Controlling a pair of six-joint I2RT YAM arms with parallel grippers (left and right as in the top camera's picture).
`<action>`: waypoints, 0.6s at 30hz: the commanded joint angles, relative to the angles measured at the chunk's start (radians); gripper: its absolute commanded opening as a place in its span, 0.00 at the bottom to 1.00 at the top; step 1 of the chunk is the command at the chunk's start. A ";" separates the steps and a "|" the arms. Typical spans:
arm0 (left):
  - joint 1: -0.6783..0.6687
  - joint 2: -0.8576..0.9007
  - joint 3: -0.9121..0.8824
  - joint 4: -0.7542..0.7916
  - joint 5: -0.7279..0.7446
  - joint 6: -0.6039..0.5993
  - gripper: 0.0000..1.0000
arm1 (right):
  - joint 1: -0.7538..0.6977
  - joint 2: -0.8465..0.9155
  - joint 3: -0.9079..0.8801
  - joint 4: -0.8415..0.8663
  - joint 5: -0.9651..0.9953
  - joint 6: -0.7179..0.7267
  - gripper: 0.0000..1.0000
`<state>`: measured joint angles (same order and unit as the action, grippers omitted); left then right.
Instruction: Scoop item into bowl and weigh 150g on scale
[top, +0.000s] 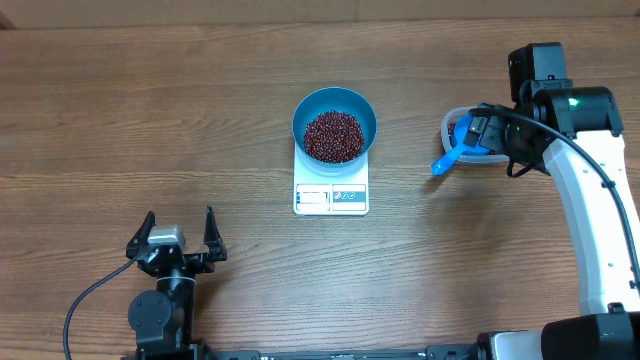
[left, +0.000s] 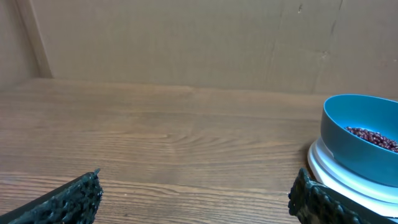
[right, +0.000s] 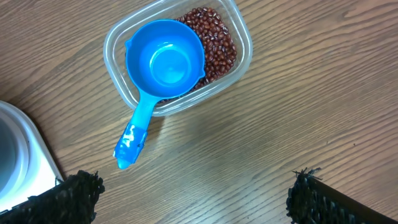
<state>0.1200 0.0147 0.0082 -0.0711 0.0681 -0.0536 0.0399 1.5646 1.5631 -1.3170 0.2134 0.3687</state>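
Wooden surface carries the flat white rectangular scale, on which the round deep blue plastic bowl holds small dark red-brown beans. The small blue handled scoop lies in the clear rectangular plastic tub, its long axis along the handle, pointing roughly toward the scale. Left pincer and right pincer stand apart and empty; probably between scoops, so next comes gripping that handle if the unreadable display falls short.

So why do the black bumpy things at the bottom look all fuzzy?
Left wrist view: the fingers of the left gripper have a rough, ragged surface, so they look fuzzy. Right wrist view: the right gripper looks the same, and light glints on the scoop handle. Overhead view: even light, faint shadows.
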 joint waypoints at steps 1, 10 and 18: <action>0.004 -0.011 -0.003 -0.002 0.010 -0.003 0.99 | -0.003 0.001 0.028 0.006 0.002 -0.011 1.00; 0.004 -0.010 -0.003 -0.002 0.010 -0.003 0.99 | -0.003 0.001 0.027 0.006 0.003 -0.011 1.00; 0.004 -0.010 -0.003 -0.002 0.010 -0.003 1.00 | -0.003 0.001 0.027 0.006 0.003 -0.011 1.00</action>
<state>0.1200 0.0147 0.0082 -0.0711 0.0700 -0.0532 0.0399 1.5646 1.5631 -1.3178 0.2138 0.3687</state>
